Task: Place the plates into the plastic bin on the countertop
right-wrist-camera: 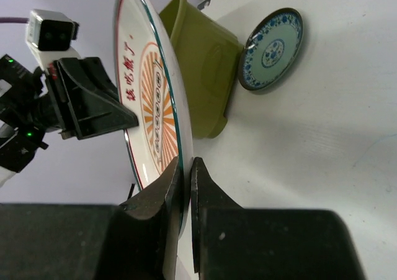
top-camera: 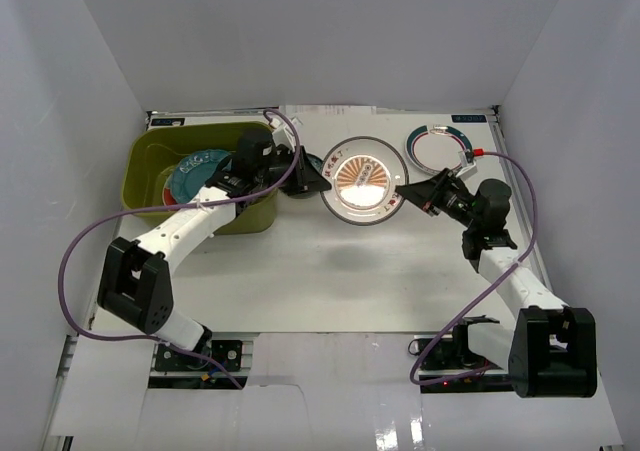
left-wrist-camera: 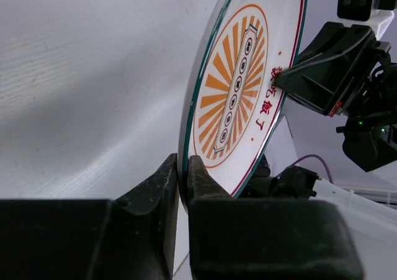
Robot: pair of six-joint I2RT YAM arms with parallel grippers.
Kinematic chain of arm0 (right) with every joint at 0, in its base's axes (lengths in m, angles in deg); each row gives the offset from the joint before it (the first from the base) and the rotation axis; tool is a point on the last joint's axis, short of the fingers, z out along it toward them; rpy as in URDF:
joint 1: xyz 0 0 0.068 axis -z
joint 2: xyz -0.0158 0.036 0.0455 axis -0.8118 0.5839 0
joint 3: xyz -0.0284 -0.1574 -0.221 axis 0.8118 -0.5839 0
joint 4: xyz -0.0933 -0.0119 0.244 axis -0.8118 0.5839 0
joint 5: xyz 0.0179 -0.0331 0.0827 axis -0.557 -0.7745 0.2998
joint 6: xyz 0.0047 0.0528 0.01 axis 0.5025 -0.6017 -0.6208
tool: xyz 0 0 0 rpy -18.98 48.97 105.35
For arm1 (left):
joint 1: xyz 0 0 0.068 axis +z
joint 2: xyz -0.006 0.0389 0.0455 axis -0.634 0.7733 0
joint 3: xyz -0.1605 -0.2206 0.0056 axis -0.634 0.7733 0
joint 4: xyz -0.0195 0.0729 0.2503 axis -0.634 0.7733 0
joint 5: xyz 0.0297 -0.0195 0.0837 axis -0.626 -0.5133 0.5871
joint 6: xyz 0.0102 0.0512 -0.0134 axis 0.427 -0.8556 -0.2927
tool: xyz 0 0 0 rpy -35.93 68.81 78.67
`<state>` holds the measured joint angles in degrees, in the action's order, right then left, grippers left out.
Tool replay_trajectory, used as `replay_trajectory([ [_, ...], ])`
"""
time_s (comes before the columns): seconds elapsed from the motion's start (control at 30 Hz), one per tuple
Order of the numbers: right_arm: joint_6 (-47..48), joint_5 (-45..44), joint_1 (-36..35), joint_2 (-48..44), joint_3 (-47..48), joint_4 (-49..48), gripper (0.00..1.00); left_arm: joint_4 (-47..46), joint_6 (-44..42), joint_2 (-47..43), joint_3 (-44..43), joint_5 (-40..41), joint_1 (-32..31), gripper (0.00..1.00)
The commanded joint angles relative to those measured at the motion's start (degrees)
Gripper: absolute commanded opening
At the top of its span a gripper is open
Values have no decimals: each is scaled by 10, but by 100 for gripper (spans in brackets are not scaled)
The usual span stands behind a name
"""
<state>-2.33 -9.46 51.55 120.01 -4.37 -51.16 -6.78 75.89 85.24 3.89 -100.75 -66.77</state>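
The orange sunburst plate point(top-camera: 362, 179) is held level high above the white countertop point(top-camera: 330, 271), pinched at both sides. My left gripper point(top-camera: 318, 174) is shut on its left rim point(left-wrist-camera: 242, 87), and my right gripper point(top-camera: 405, 193) is shut on its right rim point(right-wrist-camera: 155, 118). The olive-green plastic bin point(top-camera: 150, 166) stands at the back left, behind my left arm, with a teal plate point(top-camera: 197, 174) lying in it. A white plate with a teal-red rim point(top-camera: 438, 146) lies at the back right.
A small dark-rimmed plate with a blue pattern point(right-wrist-camera: 271, 49) lies on the countertop beside the bin's right wall point(right-wrist-camera: 198, 63). In the top view it is mostly hidden under my left gripper. White walls bound the table on three sides.
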Motion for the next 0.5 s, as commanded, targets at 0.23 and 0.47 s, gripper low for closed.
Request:
replay_trajectory([
  [0.23,-22,21,11,38,42,-31,67,12,-24,-57,-32,123,29,0],
  [0.47,5,-49,83,99,66,-10,72,12,53,-139,30,66,269,0],
])
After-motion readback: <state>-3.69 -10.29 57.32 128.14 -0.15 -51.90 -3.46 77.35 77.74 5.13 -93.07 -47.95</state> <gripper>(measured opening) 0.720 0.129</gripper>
